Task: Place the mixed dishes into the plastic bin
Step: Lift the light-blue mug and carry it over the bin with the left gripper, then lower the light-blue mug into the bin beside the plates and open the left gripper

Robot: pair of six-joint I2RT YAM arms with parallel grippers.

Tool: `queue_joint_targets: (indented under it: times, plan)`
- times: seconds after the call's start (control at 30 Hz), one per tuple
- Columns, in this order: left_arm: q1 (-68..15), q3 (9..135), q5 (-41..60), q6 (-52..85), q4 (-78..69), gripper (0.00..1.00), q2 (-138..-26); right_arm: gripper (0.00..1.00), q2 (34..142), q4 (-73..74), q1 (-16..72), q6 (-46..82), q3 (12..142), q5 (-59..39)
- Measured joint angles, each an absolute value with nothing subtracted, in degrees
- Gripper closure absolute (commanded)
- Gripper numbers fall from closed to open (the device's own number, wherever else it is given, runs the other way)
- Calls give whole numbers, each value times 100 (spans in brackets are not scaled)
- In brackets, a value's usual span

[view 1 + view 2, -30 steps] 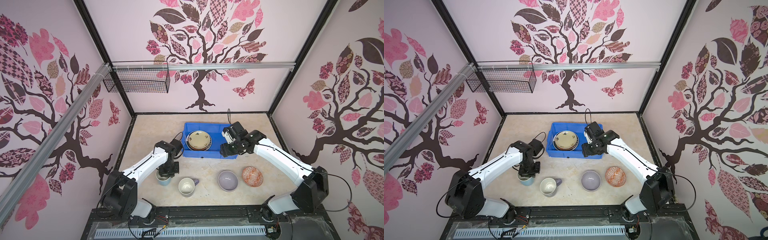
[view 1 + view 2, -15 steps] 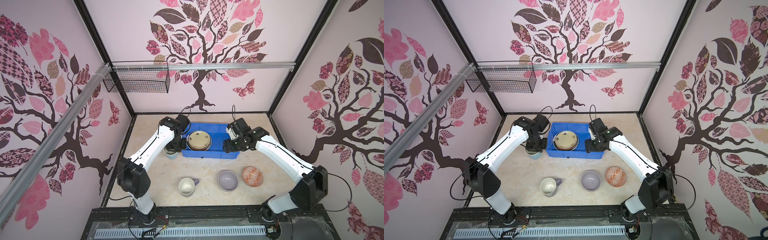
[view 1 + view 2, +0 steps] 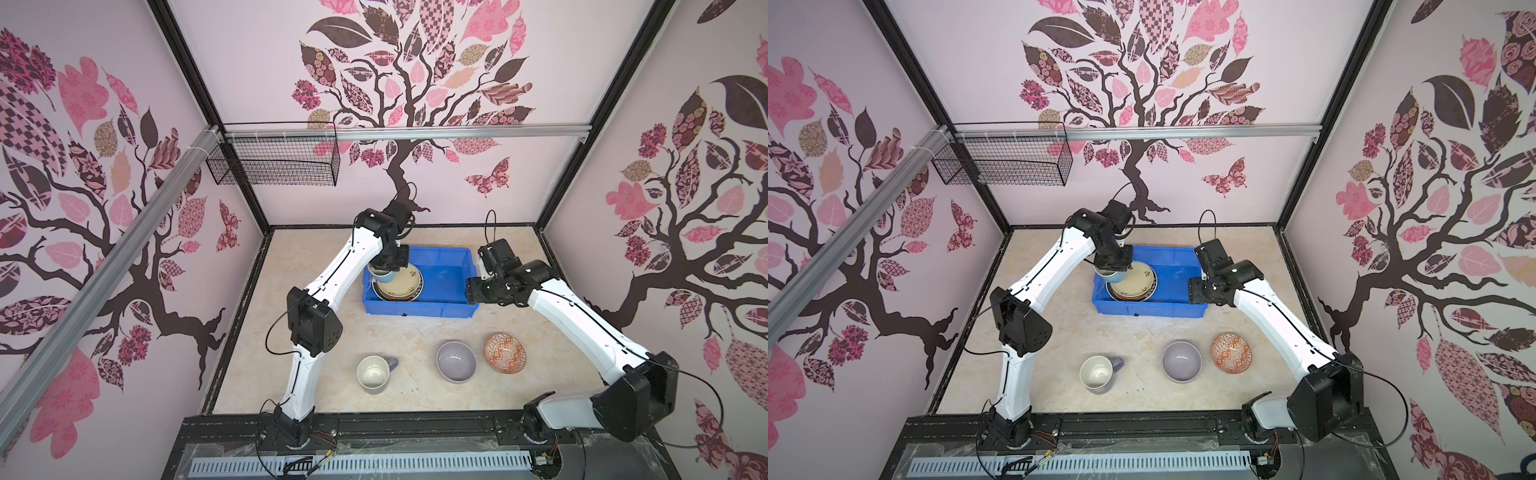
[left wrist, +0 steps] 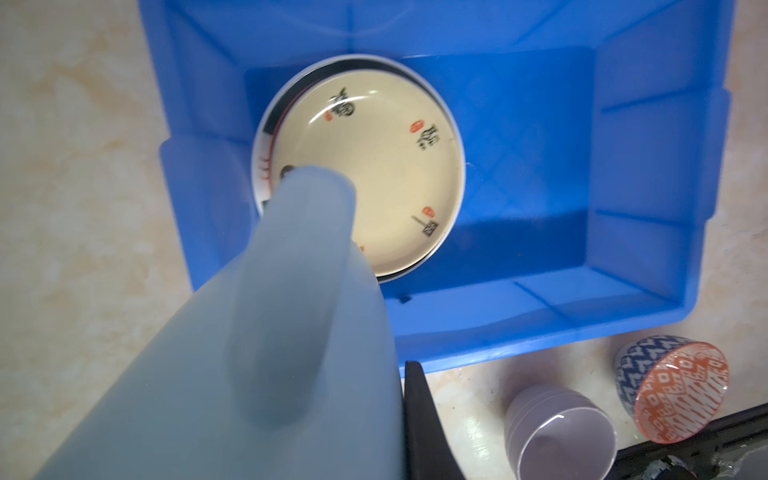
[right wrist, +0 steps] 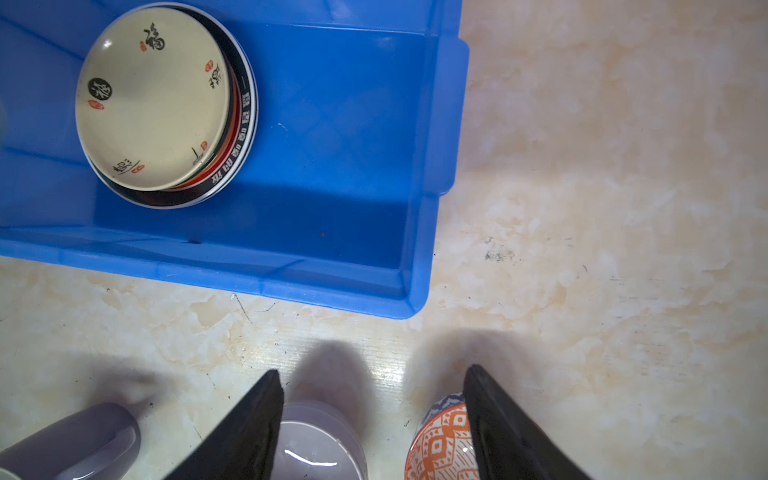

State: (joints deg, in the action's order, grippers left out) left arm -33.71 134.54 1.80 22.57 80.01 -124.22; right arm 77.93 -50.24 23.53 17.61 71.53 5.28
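Left gripper: clamped on the light-blue mug; the mug hangs under my wrist over the left end of the blue bin; in both top views it overlaps the left edge of the plate stack; whether it touches the plates I cannot tell.
Left wrist view: the mug fills the foreground, handle towards the camera; one black finger shows just beside its wall.
Bin contents: the plate stack sits in the left half, cream plate with dark characters on top, a dark-rimmed white plate lowest, a red-orange edge between them; the right half of the floor is bare blue.
Right gripper: jaws wide apart, nothing between them; it hangs over the table just outside the bin's near right corner, not touching the bin wall as far as I can see.
On the table, near side, well apart from the bin: lavender mug upright, cream inside, handle pointing right; lavender bowl to its right; patterned bowl just beside that one, orange-and-white inside, blue-and-white outside.
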Motion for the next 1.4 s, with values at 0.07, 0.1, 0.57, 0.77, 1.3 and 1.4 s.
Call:
queue_joint_targets:
  times: [0.07, 0.1, 0.57, 0.77, 1.3, 1.4]
  plan:
    - [-3551, 13611, 220, 2215, 7905, 100, -12554, 28, 7734, -5017, 2353, 1850, 7081, 574]
    - [-3651, 13677, 235, 2176, 7850, 100, -12632, 28, 7703, -5019, 2353, 1892, 7043, 587]
    - [-4504, 13913, 738, 1907, 7229, 100, -13284, 27, 6853, -5168, 2353, 2408, 6331, 867]
    - [-4528, 14049, 963, 1920, 7037, 100, -13664, 27, 6521, -5365, 2353, 2484, 6296, 1072]
    - [-4654, 14285, 1334, 1905, 6869, 95, -14352, 25, 6117, -5640, 2353, 2668, 6152, 1267]
    - [-4654, 14328, 1409, 1907, 6853, 87, -14392, 25, 6121, -5640, 2353, 2683, 6152, 1284]
